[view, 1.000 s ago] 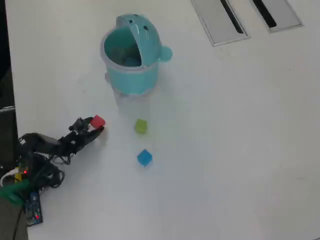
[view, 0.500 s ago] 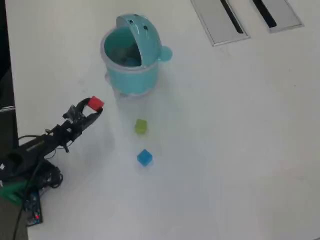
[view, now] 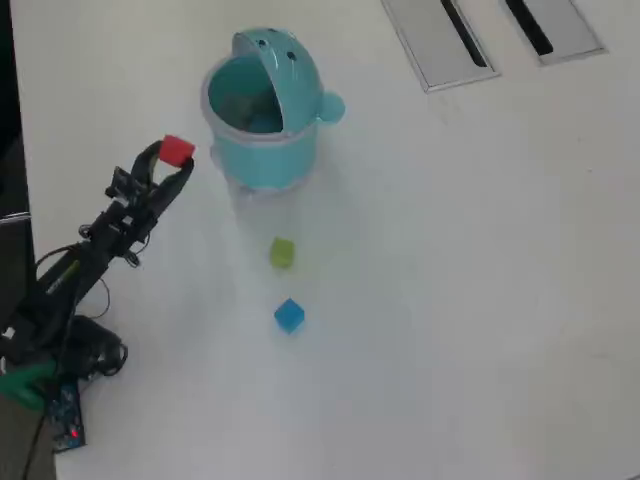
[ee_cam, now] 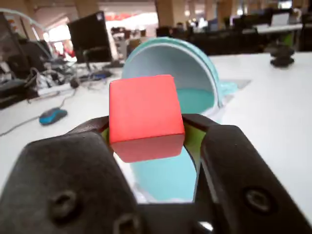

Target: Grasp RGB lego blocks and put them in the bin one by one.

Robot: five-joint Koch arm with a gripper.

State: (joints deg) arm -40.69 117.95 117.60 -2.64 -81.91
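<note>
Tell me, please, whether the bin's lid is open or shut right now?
Open. In the overhead view the bin's domed lid is flipped back, leaving the round mouth exposed; the wrist view shows the lid's pale underside.

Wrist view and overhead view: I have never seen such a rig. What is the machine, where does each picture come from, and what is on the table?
The machine is a small hobby robot arm on a white table. One camera looks down from above; the other rides on the arm's wrist, so the dark gripper fills its lower half. The gripper is shut on the red block, lifted beside the teal bin, whose domed lid is flipped open. The yellow-green block and the blue block lie on the table in front of the bin. Two grey slotted panels sit at the top edge.
</note>
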